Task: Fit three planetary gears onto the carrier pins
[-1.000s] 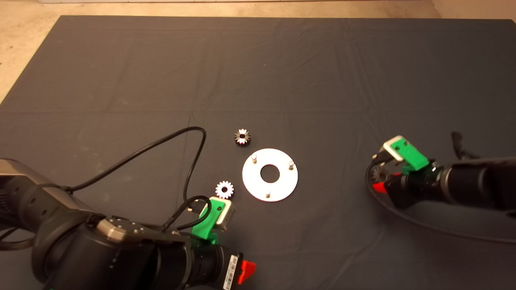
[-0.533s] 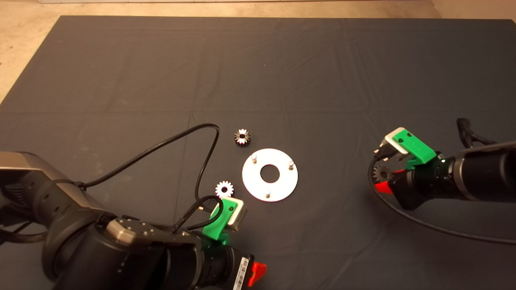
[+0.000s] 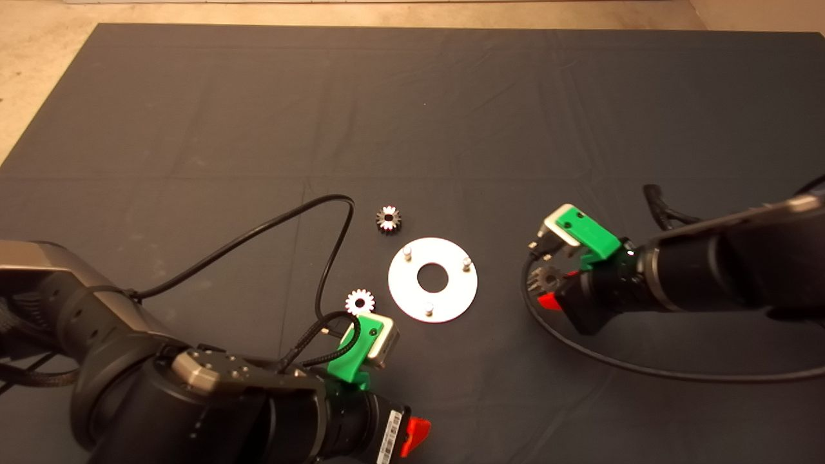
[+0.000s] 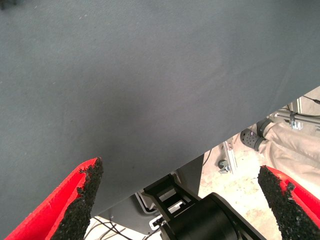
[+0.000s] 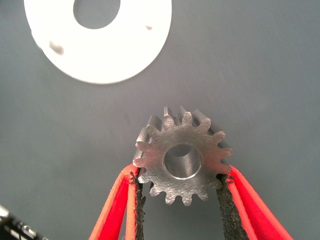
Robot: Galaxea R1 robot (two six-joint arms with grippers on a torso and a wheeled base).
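Observation:
The round white carrier disc (image 3: 451, 293) lies mid-mat with its three carrier pins (image 3: 407, 252) standing up bare. One planetary gear (image 3: 388, 219) lies just beyond the disc, and a second gear (image 3: 359, 301) lies at its near left. My right gripper (image 3: 546, 290) hovers right of the disc, shut on a third gear (image 3: 546, 278). In the right wrist view that gear (image 5: 182, 160) sits flat between the pads (image 5: 224, 200), with the disc (image 5: 100, 45) ahead of it. My left gripper (image 3: 412, 438) waits low at the near left, fingers (image 4: 85, 192) spread wide with nothing between them.
A black cable (image 3: 277, 225) loops over the mat left of the gears. Another cable (image 3: 612, 364) trails under the right arm. The left wrist view shows bare mat (image 4: 150, 75), its edge and the floor and frame beyond.
The right arm has carried its gear leftward, closer to the disc. The left arm has shifted slightly to the right. The two loose gears and the disc stay put.

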